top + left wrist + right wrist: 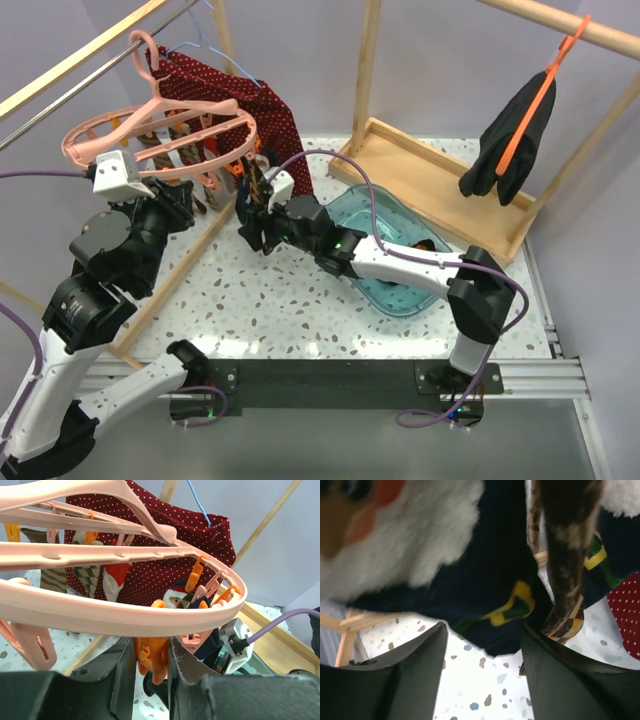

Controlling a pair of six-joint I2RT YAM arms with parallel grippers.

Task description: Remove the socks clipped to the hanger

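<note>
Several socks [258, 190] hang from the pink hanger [68, 145] over a speckled table [300, 310], with the right gripper [250, 228] at their lower ends.

Left wrist: the left gripper [152, 675] pinches an orange clip [150, 657] under the hanger's rim.

Right wrist: jaws apart, the hem of a navy sock [490, 580] between them, a brown sock [567, 580] against one finger.

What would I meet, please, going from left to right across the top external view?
round pink plastic ring hanger → translucent teal plastic tub → hanging black garment
</note>
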